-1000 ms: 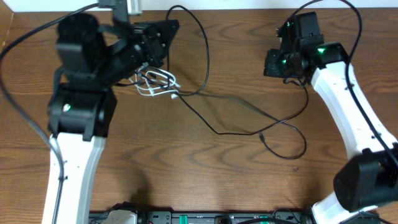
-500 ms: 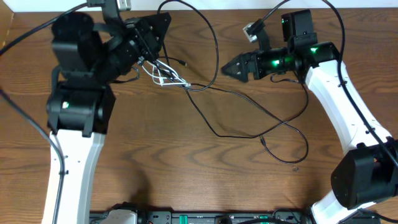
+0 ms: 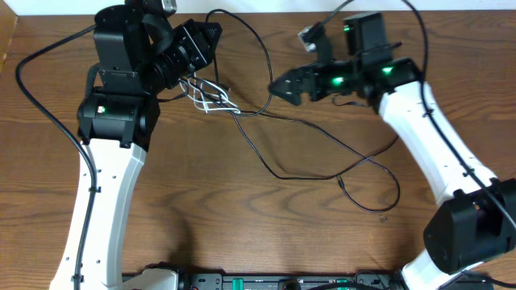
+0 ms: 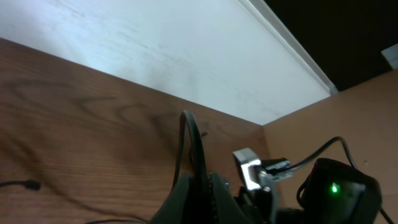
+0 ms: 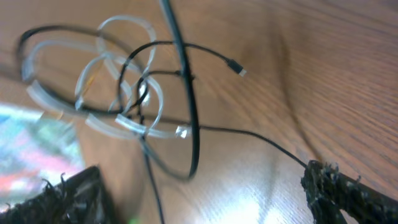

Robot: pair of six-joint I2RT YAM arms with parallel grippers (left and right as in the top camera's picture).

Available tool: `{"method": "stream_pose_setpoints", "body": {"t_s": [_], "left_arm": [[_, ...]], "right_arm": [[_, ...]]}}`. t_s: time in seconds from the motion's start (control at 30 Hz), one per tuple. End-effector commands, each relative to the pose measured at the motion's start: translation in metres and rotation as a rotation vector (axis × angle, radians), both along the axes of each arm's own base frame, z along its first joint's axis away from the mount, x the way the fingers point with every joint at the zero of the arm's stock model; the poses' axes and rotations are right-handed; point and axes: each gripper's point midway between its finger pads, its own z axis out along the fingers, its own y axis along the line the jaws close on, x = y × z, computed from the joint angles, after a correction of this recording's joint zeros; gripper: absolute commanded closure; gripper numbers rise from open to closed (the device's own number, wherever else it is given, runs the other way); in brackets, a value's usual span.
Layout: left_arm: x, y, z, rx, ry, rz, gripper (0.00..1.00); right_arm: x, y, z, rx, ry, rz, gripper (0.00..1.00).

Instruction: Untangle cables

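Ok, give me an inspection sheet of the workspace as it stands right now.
Surface: wooden table, bare wood around the cords.
Job's things: white cable coiled and tangled with the black cables, which trail loose towards the right side.
Clutter: nothing seen.
Hands: left hand looks shut on one of the black cables; right hand open, facing the tangle, holding nothing.
Cables: thick arm cord loops out beside the left arm.
Surroundings: white wall behind the table; black equipment strip at the near edge.
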Motion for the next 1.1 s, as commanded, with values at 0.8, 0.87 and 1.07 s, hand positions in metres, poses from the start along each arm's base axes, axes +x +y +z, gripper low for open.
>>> {"method": "stream_pose_setpoints", "body": {"t_s": [0.8,0.87,1.07], "left_arm": [[0.009,0.130,0.018,0.013,-0.045,0.261,0.92],[0.008,0.135,0.018,0.006,-0.043,0.262,0.92],[0.005,0.125,0.014,0.018,-0.031,0.222,0.93]], "right_arm": [[0.041,-0.253,-0.142,-0.633,0.412,-0.867,0.99],[0.039,-0.265,-0.142,-0.634,0.426,-0.883,0.99],[0.047,-0.253,-0.138,-0.557,0.369,-0.724,0.99]]}}
